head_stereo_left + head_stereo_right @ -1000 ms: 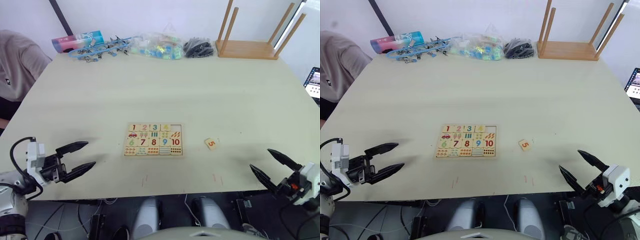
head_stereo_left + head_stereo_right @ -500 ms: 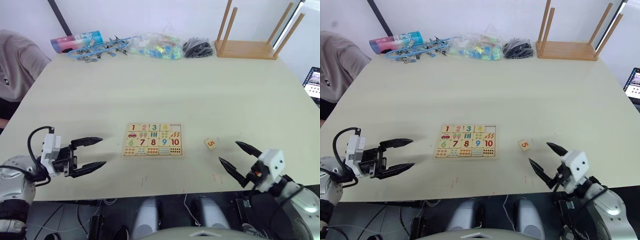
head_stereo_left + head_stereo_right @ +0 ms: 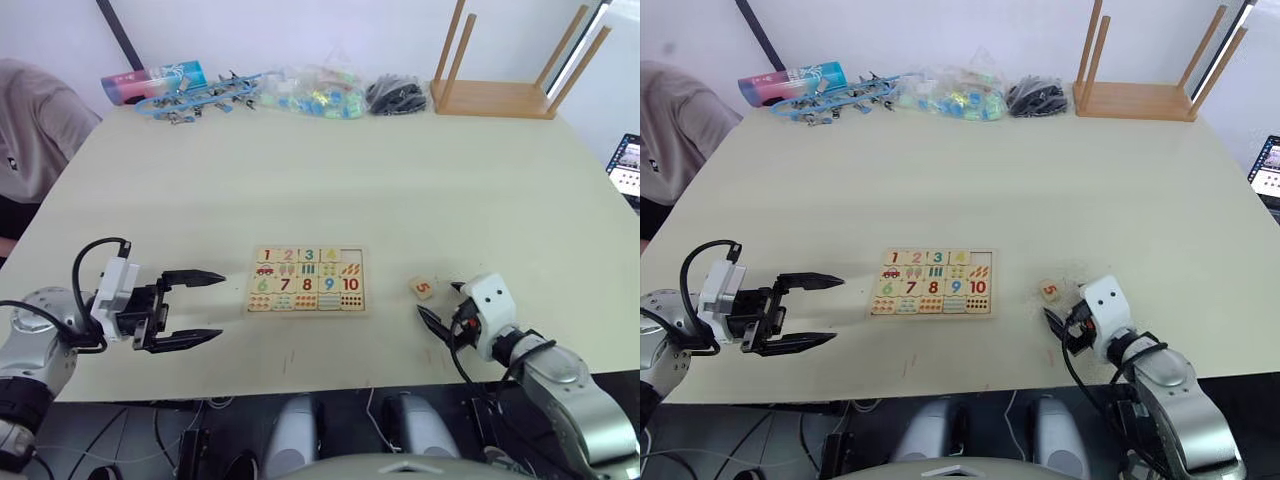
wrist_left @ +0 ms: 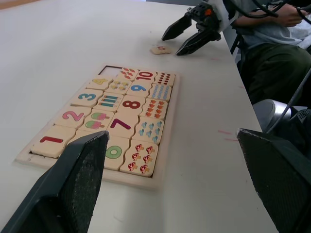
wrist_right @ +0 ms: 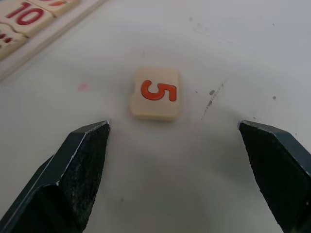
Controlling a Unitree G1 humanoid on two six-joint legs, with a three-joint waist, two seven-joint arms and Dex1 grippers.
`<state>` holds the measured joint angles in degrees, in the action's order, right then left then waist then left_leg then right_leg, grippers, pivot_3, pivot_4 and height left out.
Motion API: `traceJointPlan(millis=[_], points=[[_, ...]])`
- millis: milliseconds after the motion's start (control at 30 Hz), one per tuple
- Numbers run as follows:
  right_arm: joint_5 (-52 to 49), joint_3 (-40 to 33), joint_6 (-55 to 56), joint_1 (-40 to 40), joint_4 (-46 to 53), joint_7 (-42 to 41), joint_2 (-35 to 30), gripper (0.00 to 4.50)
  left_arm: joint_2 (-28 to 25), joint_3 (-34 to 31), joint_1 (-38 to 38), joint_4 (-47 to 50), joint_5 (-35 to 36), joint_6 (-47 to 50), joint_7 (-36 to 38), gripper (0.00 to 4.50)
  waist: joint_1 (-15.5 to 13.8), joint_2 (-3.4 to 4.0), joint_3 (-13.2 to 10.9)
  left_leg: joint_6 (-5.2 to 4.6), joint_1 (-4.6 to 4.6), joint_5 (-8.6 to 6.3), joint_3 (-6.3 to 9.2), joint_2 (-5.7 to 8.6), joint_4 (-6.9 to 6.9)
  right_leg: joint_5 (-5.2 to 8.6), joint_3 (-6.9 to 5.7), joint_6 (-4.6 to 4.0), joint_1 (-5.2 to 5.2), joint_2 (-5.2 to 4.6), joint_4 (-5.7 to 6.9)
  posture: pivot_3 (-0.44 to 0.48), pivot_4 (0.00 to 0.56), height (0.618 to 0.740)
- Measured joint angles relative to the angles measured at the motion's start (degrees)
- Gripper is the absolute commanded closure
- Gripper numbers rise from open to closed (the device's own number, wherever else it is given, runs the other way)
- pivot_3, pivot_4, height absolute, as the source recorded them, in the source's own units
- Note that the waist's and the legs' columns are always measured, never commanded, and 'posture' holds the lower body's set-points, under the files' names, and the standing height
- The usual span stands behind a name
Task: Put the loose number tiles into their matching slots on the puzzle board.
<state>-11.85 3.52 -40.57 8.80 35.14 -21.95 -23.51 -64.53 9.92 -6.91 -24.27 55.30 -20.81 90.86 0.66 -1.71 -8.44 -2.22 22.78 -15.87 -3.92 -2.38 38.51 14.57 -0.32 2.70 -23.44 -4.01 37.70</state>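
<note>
Now the right tool (image 5: 175,170) has come in close, wide open just short of the loose 5 tile (image 5: 155,93) on the bench (image 3: 400,180), beside the puzzle board (image 3: 307,281). Grabbing comes next. The left tool (image 3: 200,309) waits open.

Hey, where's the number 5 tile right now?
The 5 tile lies flat on the table, off the right side of the puzzle board, just ahead of the open right pincer, which is not touching it.
</note>
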Motion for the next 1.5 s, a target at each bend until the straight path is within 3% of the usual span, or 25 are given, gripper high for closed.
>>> traceJointPlan(millis=[433, 533, 700, 733, 1000, 1167, 1500], points=[[1.05, 2.35, -6.82, -5.33, -0.15, 2.83, 0.83, 0.09, -0.04, 0.22, -0.02, 1.89, 0.42, 0.11, 0.00, 0.00, -0.06, -0.03, 0.02, 0.00, 0.02, 0.00, 0.02, 0.03, 0.00, -0.10, -0.02, 0.19, 0.00, 0.01, -0.01, 0.000, 0.150, 0.737], [0.69, 2.48, -7.32, -5.34, -0.04, 2.67, 0.91, 0.90, -0.04, 0.11, 0.11, 2.36, 0.44, 0.22, 0.00, 0.00, -0.05, -0.04, 0.02, 0.00, 0.02, 0.00, 0.02, 0.03, 0.00, -0.10, -0.02, 0.19, 0.00, 0.01, -0.01, 0.000, 0.150, 0.737], [0.32, 3.38, -7.70, -4.73, 0.78, 2.66, 1.18, 3.46, -0.05, -0.32, 0.40, 2.65, 0.47, 0.35, 0.01, 0.00, -0.09, -0.09, 0.06, 0.00, 0.01, 0.00, 0.02, 0.03, 0.01, -0.10, -0.02, 0.19, 0.01, 0.01, 0.00, 0.000, 0.150, 0.737], [0.35, 3.45, -7.75, -4.64, 0.87, 2.74, 1.17, 3.62, -0.09, -0.37, 0.40, 2.68, 0.47, 0.37, 0.01, 0.00, -0.10, -0.13, 0.08, 0.00, 0.01, 0.00, 0.03, 0.03, 0.01, -0.10, -0.02, 0.19, 0.01, 0.01, -0.01, 0.000, 0.150, 0.737], [0.90, 4.15, -6.64, -4.82, 0.83, 2.40, -0.53, 3.60, -0.09, -0.39, 0.37, 2.72, 0.47, 0.59, 0.01, 0.00, -0.10, -0.20, 0.13, 0.00, 0.01, 0.00, 0.02, 0.03, 0.01, -0.10, -0.02, 0.19, 0.01, 0.00, -0.01, 0.000, 0.150, 0.737], [0.85, 4.11, -6.87, -7.43, 0.69, -1.07, -6.64, 3.60, -0.08, -0.64, 0.43, 2.78, 0.47, 0.74, 0.01, 0.00, -0.04, -0.17, 0.10, 0.00, 0.02, 0.00, 0.02, 0.03, 0.02, -0.10, -0.01, 0.19, 0.00, 0.01, -0.02, 0.000, 0.150, 0.737], [0.04, 9.27, -9.16, -22.11, -0.78, -11.54, -15.98, 3.60, 1.17, -6.22, 2.43, 2.46, -0.03, 1.21, 0.03, 0.00, 0.15, -0.06, 0.02, 0.00, 0.02, 0.00, 0.00, 0.03, 0.01, -0.10, -0.01, 0.19, -0.02, 0.06, -0.03, 0.000, 0.150, 0.737]])
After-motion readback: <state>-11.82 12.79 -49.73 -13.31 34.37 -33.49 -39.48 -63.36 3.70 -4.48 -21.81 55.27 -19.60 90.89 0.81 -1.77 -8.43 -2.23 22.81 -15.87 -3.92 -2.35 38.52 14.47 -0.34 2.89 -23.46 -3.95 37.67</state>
